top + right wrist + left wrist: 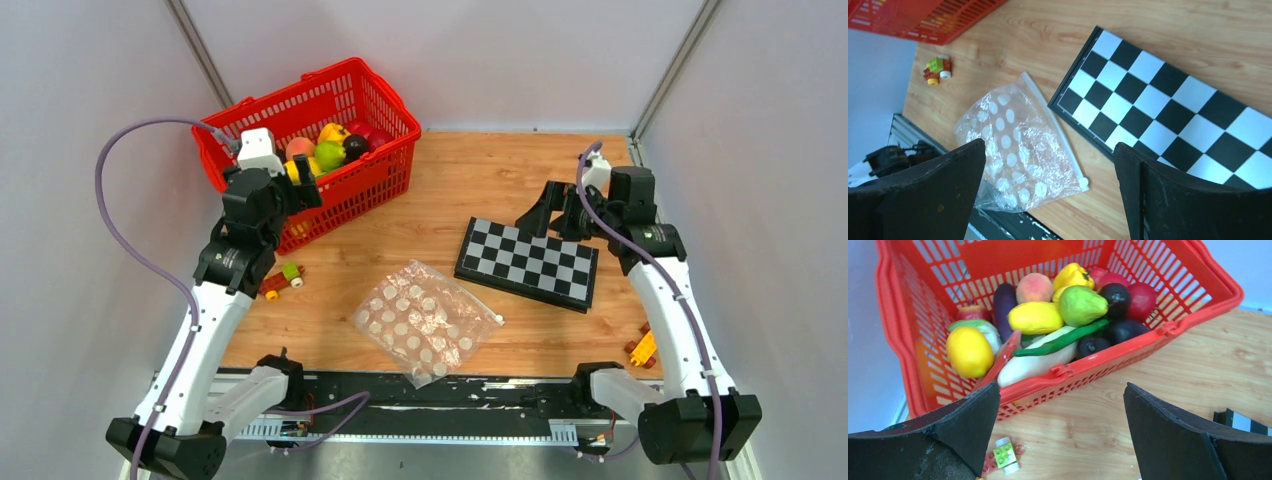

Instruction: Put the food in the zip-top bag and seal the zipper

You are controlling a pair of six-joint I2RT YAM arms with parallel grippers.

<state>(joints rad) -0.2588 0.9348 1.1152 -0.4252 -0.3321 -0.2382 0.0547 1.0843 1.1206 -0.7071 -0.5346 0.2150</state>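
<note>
Two claws gape empty: left gripper [1060, 390], right gripper [1049, 145]. Pale grey walls [80, 80] enclose the wooden table [500, 170]. The food [1048, 320] sits in the red basket [1198, 290]; the zip-top bag [1013, 150] lies mid-table, zipper [1048, 115] seemingly toward the checkerboard [1168, 105].

The wooden table [480, 180] carries a red basket [1128, 346] ahead of the left hand [1060, 390] and toy blocks [1005, 456] beneath it. The zip-top bag [1013, 150] and the checkerboard [1168, 95] lie side by side below the right hand [1049, 146].
</note>
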